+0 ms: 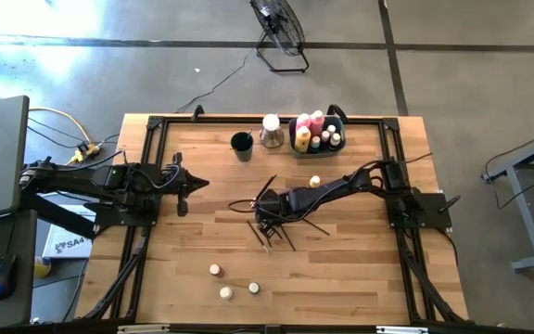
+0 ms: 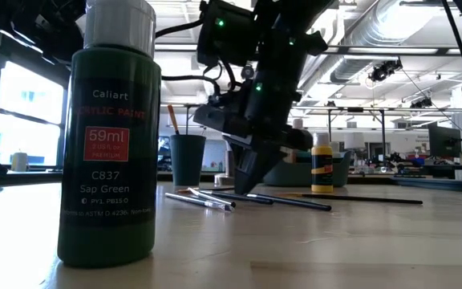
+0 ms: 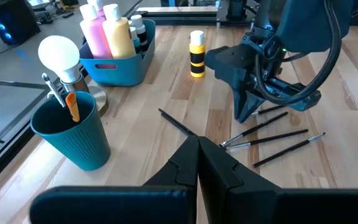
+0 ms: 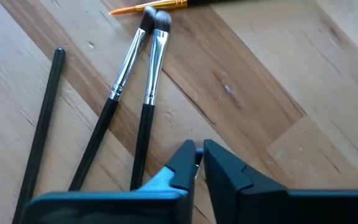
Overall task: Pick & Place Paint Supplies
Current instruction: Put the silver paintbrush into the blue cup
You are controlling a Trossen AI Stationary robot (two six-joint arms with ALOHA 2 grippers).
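Observation:
Several thin dark-handled brushes (image 1: pixel 290 227) lie flat and scattered on the wooden table's middle. My right gripper (image 4: pixel 197 152) points steeply down among them, fingertips at the tabletop (image 2: pixel 243 193), closed to a narrow slit. Two silver-ferruled brushes (image 4: pixel 135 74) lie side by side just beyond it. A small yellow bottle (image 1: pixel 314 182) stands upright nearby. Three tiny pots (image 1: pixel 225 292) stand near the front edge. My left gripper (image 1: pixel 197 183) hovers shut at the table's left, touching nothing. My right gripper comes from above, slanting steeply down, with its fingertips (image 4: pixel 185 155) at the tabletop. A pale sliver of a brush (image 4: pixel 197 157) shows in the slit between them, pinched at the very ends. The fingers hide which part of the brush this is.
A teal bin (image 1: pixel 334 144) with pink and yellow bottles stands at the far edge, beside a dark cup (image 1: pixel 241 144) and a white-topped metal piece (image 1: pixel 271 130). A green paint bottle (image 2: pixel 111 136) stands close before the low camera. Bare wood lies between brushes and pots.

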